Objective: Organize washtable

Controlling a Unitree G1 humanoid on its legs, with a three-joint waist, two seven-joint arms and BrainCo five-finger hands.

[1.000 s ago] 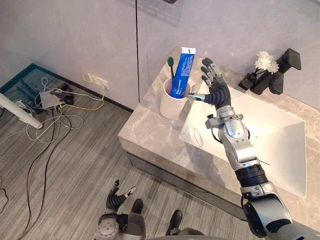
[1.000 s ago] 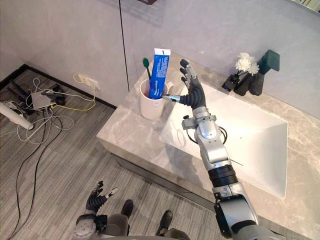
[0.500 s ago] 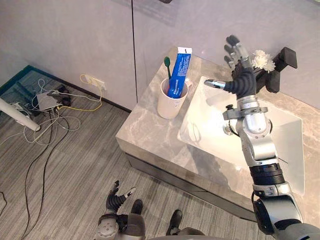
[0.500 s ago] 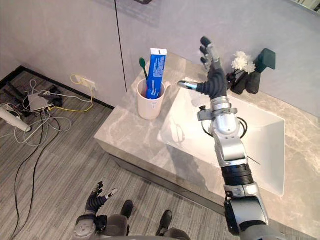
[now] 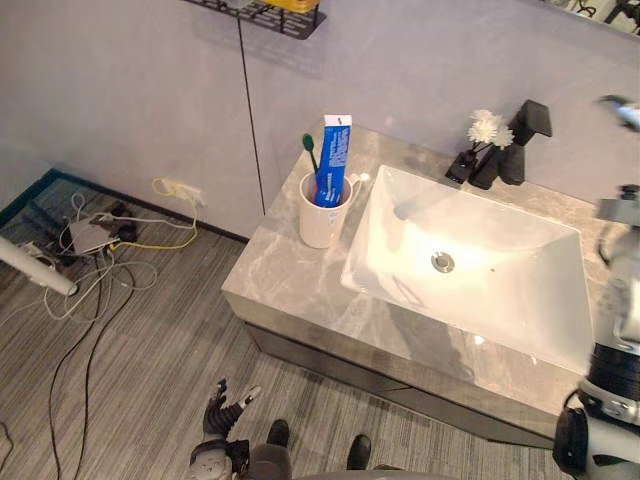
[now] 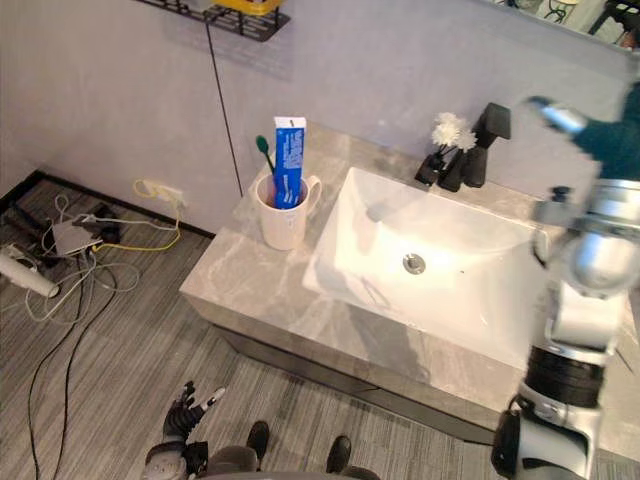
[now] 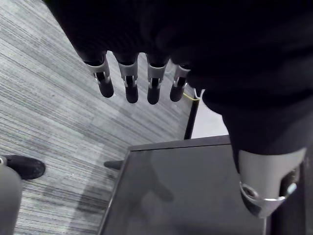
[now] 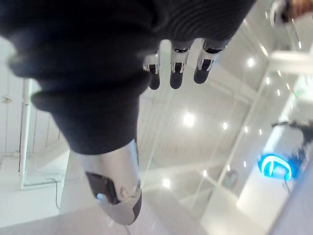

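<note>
Left eye view: cup (image 5: 320, 215) with toothpaste (image 5: 333, 155) and toothbrush (image 5: 309, 145) on the worktop (image 5: 290, 285), well apart from the left hand (image 5: 218, 408); right eye view: right hand (image 6: 612, 135) blurred, cut off, across the sink (image 6: 470, 250) from the cup; left wrist view: left hand relaxed, empty; right wrist view: right hand released, empty.

Pale grey wall panels (image 5: 130, 90) (a thin dark seam between them) meet a grey wood-grain floor (image 5: 140, 350). A black wire shelf (image 5: 262, 14) hangs high up, and loose cables (image 5: 100, 218) sprawl by the skirting.
</note>
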